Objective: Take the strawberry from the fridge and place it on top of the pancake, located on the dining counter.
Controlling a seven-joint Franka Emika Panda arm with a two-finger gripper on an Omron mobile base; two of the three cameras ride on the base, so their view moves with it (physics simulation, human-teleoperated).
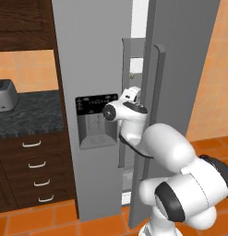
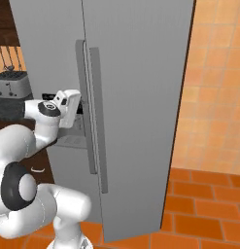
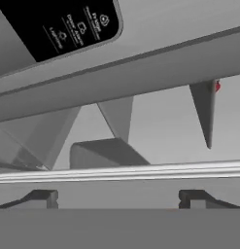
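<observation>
In the left base view a toaster [image 1: 3, 95] stood on the dark speckled counter [image 1: 27, 115] at the far left, above dark drawers [image 1: 34, 170] with pale handles. Right of these rose the fridge [image 1: 94, 60], its black dispenser panel [image 1: 97, 105] set in the left door. The right door [image 1: 180, 69] was swung partly open, leaving a narrow gap between the two doors, and the arm's wrist [image 1: 129, 103] reached up to that gap, just right of the panel. The door handles [image 1: 152, 92] stood on either side of the wrist, crowding the way in.

From the hand view, the panel [image 3: 68, 24] lay at the upper left and a grey handle bar [image 3: 121, 78] ran across the middle. Behind it, at the right, a sliver of the strawberry [image 3: 217, 86] showed red inside the fridge, mostly hidden by a grey bracket. The gripper [image 3: 119, 197] had its fingertips [image 3: 41, 197] spread wide, holding nothing.
</observation>
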